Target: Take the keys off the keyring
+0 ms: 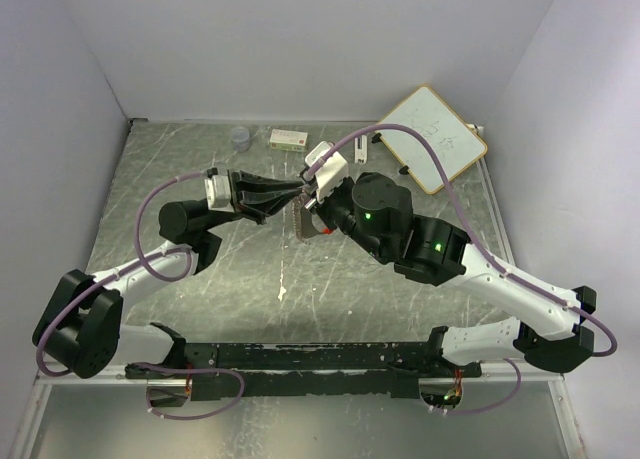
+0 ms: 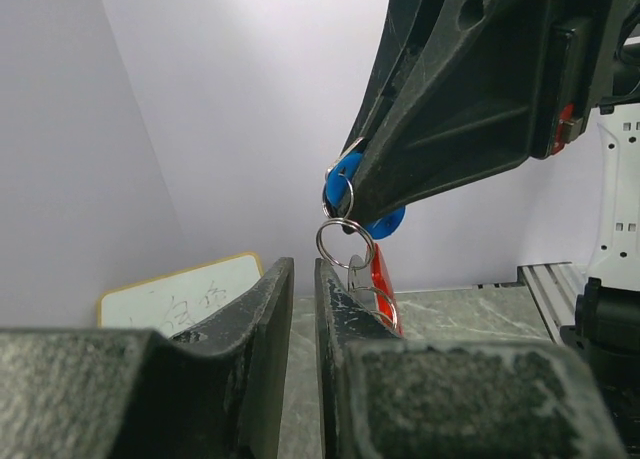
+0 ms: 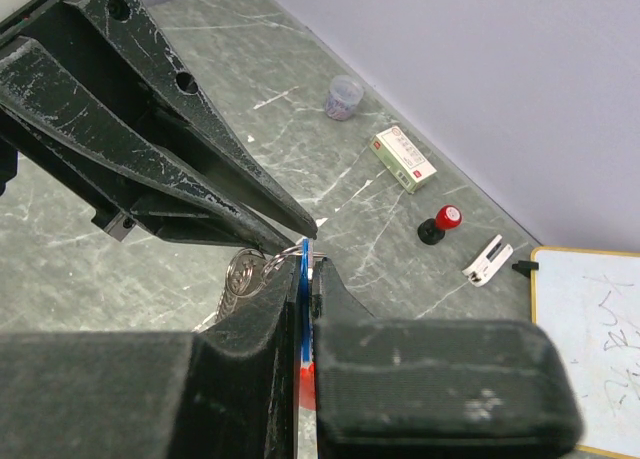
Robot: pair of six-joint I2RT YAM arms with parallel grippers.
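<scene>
Above the worktop [image 1: 200, 169], our right hand [image 3: 306, 269] pinches the blue-headed key [image 2: 388, 222]; our left hand [image 2: 304, 271], nearly closed, has its tips just beside the keyring [image 2: 345, 244].

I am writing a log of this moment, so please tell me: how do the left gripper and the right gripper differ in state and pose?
The right gripper is shut on the blue key, while the left gripper shows a narrow gap between its fingers; its grip is unclear. In the top view the left gripper points right across the table; the right gripper points left. Both are black and meet at the keyring above the table.
</scene>
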